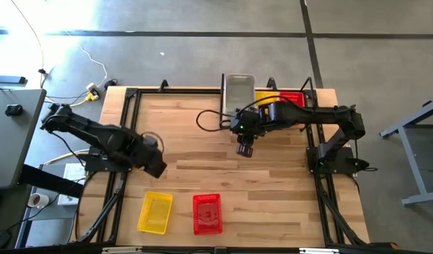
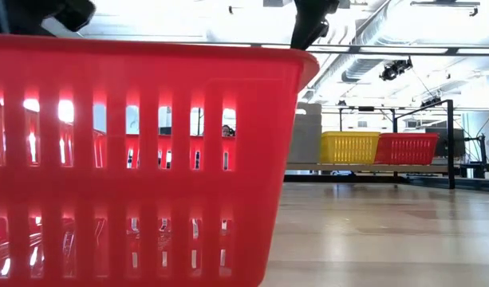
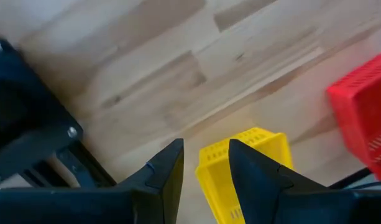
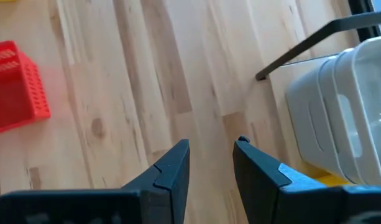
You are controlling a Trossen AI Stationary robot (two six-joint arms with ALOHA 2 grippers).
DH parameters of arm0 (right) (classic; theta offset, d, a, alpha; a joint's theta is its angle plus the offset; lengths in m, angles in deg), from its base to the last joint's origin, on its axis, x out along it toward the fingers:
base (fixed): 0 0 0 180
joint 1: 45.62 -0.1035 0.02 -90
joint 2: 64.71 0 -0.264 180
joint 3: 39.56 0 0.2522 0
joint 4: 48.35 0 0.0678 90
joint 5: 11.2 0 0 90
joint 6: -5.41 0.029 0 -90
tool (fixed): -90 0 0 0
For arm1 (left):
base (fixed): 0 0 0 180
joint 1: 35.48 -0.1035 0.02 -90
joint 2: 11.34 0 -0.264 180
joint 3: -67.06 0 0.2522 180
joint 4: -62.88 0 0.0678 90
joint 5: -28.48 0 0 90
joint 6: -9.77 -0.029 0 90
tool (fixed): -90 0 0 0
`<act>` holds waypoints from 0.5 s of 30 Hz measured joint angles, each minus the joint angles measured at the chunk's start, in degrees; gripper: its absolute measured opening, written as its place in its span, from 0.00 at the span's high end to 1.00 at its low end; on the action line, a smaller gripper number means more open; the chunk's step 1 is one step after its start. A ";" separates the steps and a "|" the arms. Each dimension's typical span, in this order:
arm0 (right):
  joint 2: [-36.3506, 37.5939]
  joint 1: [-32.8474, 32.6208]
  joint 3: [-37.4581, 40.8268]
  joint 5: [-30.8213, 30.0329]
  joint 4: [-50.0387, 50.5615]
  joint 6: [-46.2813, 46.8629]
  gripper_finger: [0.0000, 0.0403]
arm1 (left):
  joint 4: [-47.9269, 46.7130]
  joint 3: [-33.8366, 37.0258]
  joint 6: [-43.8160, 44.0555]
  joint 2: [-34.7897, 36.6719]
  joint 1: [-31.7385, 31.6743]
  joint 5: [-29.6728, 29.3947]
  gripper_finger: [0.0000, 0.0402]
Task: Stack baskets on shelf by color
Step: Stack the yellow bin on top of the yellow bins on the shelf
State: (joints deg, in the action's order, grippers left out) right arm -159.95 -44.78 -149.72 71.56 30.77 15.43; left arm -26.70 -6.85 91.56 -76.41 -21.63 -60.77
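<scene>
Overhead first: a stack of grey solid-walled plastic baskets, a yellow perforated plastic basket and a red perforated plastic basket are seen side by side on the thin black metal-rod shelf at the far edge of the wooden table. A loose yellow basket and a loose red basket are left at the near edge. The right gripper is held over bare wood just in front of the shelf; the left gripper is held above and beyond the loose yellow basket.

Low view: the picture is mostly blocked by the loose red basket; shelved baskets are seen far behind.

Left wrist view: the fingers are parted, nothing grasped, the loose yellow basket seen past them.

Right wrist view: the fingers are parted, nothing grasped, the grey baskets beside.

Risks, as judged: the light yellow basket could be pushed across the wood if a finger lands on its rim instead of straddling it; the loose red basket just beside could be nudged; a shelf post could be clipped at placing, or a wrong colour stack chosen
</scene>
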 joint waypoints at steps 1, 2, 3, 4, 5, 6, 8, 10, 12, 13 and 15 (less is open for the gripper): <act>0.00 -0.35 0.00 0.00 0.00 -0.50 0.73 | 0.60 0.83 1.77 -0.03 1.52 -0.10 0.71; 0.00 -0.75 0.00 0.00 0.02 -1.04 0.73 | 1.57 1.75 3.40 0.02 3.05 -0.12 0.71; 0.00 -1.09 0.00 -0.02 0.02 -1.49 0.73 | 2.90 2.75 5.10 0.06 4.59 -0.12 0.71; 0.00 -1.45 0.00 -0.05 0.00 -1.80 0.73 | 4.24 3.75 6.84 0.03 6.12 -0.11 0.71; -0.01 -1.78 0.00 -0.04 0.02 -2.13 0.73 | 5.41 4.65 8.66 -0.03 7.54 -0.11 0.71; -0.01 -2.10 0.00 -0.03 0.01 -2.43 0.73 | 6.46 5.38 10.65 -0.02 8.90 -0.13 0.71; -0.02 -2.70 0.00 -0.02 0.00 -2.54 0.73 | 8.45 6.72 14.59 0.00 11.71 -0.13 0.71; -0.02 -3.17 0.00 -0.02 0.02 -2.54 0.73 | 10.07 7.83 18.53 -0.16 14.44 -0.13 0.71; -0.02 -3.59 0.00 -0.04 0.02 -2.54 0.73 | 10.36 8.17 22.33 -0.68 17.04 -0.13 0.71; -0.02 -3.80 0.00 -0.04 0.04 -2.54 0.73 | 10.36 8.23 24.02 -0.95 18.35 -0.13 0.71; -0.02 -4.15 0.00 -0.03 0.04 -2.54 0.73 | 10.49 8.27 27.27 -1.49 20.72 -0.13 0.71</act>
State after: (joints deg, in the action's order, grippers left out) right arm -159.98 -48.92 -149.72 71.52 30.82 12.89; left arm -16.20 1.42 118.83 -77.90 -0.91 -60.90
